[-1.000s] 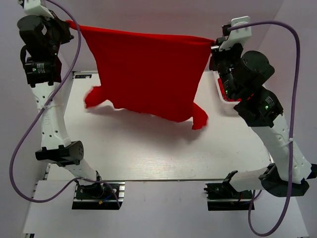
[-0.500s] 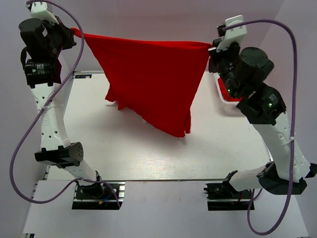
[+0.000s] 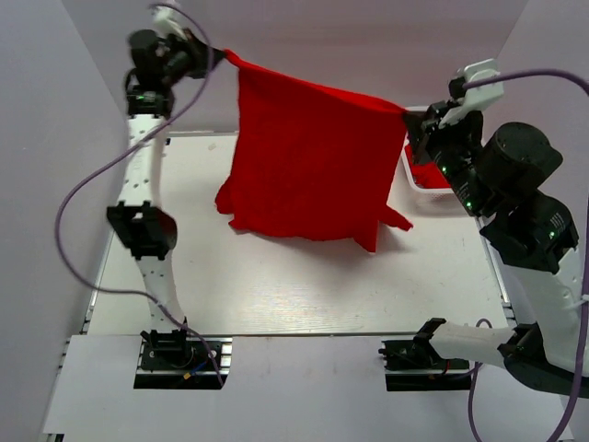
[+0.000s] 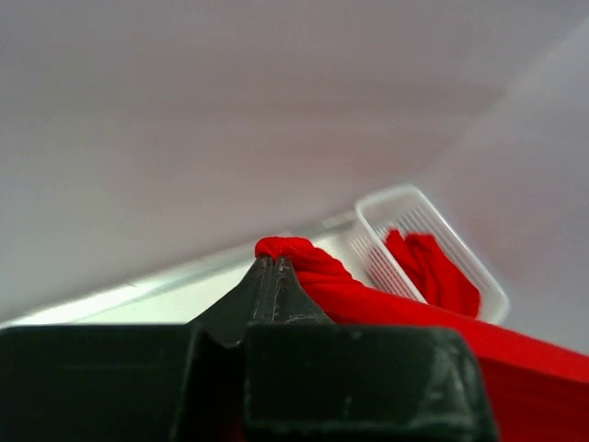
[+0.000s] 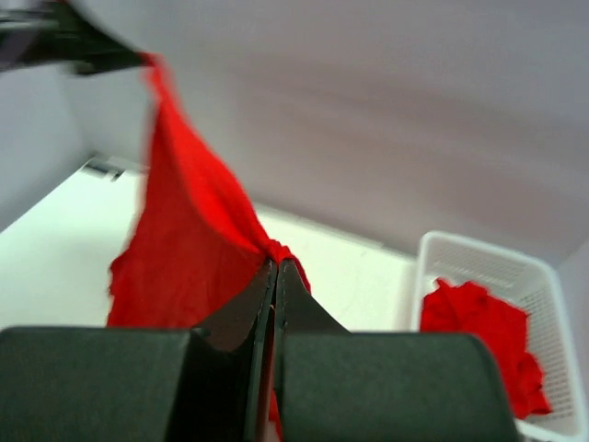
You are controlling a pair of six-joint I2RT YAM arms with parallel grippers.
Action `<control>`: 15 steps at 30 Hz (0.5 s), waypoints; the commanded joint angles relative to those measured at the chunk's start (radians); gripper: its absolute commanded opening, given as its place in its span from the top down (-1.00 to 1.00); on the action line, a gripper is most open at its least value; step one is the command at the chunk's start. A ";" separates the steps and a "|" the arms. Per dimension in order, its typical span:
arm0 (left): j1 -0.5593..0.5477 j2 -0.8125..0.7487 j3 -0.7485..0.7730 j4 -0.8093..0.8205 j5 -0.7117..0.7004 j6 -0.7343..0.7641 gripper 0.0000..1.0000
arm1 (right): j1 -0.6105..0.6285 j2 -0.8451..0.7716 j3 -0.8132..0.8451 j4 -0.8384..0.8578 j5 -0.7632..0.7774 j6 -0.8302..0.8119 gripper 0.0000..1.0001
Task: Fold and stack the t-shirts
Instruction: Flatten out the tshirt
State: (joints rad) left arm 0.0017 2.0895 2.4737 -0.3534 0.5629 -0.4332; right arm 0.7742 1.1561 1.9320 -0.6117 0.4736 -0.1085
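Observation:
A bright red t-shirt [image 3: 313, 166] hangs stretched in the air between my two grippers, its lower hem and sleeves dangling just above the table. My left gripper [image 3: 219, 55] is shut on one top corner, high at the back left; in the left wrist view the cloth [image 4: 304, 253] bunches at the closed tips [image 4: 274, 262]. My right gripper [image 3: 409, 115] is shut on the other top corner at the right; the right wrist view shows the t-shirt [image 5: 184, 249] fanning away from its tips [image 5: 276, 267]. More red t-shirts [image 5: 483, 336] lie crumpled in the basket.
A white lattice basket [image 3: 409, 175] stands at the table's right edge, partly behind my right arm; its rim [image 4: 433, 216] also shows in the left wrist view. The white table [image 3: 294, 285] lies below the hanging cloth. Grey walls enclose the back and sides.
My left arm has swung inward and further back, bringing its corner right. The right gripper dropped slightly. The t-shirt hangs narrower and lower, a sleeve trailing right.

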 commanded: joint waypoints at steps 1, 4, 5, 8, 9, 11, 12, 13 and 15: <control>-0.110 0.040 0.048 0.177 0.065 -0.101 1.00 | -0.003 -0.064 -0.076 0.029 -0.128 0.061 1.00; -0.176 0.060 0.057 0.223 0.065 -0.101 1.00 | 0.000 -0.084 -0.152 0.016 -0.235 0.064 1.00; -0.177 0.060 0.057 0.223 0.055 -0.101 1.00 | 0.000 -0.090 -0.268 0.036 -0.321 0.069 1.00; -0.187 0.035 0.057 0.223 0.034 -0.088 1.00 | 0.016 -0.119 -0.467 0.162 -0.544 0.102 1.00; -0.187 0.018 0.057 0.209 0.025 -0.064 1.00 | 0.022 -0.110 -0.511 0.259 -0.603 0.151 1.00; -0.163 -0.011 0.041 0.111 -0.001 -0.026 1.00 | 0.043 -0.089 -0.621 0.318 -0.694 0.187 1.00; -0.148 -0.031 -0.011 0.066 -0.027 -0.003 1.00 | 0.078 -0.066 -0.690 0.387 -0.716 0.208 1.00; -0.138 -0.060 -0.048 -0.029 -0.111 0.064 1.00 | 0.091 -0.049 -0.761 0.467 -0.783 0.219 1.00; -0.126 -0.164 -0.186 -0.111 -0.275 0.126 1.00 | 0.144 -0.026 -0.889 0.599 -0.828 0.257 1.00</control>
State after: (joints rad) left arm -0.1749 2.1094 2.3993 -0.3294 0.5137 -0.4252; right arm 0.8547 1.1053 1.1839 -0.2840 -0.1551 0.0700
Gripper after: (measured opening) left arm 0.028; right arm 0.009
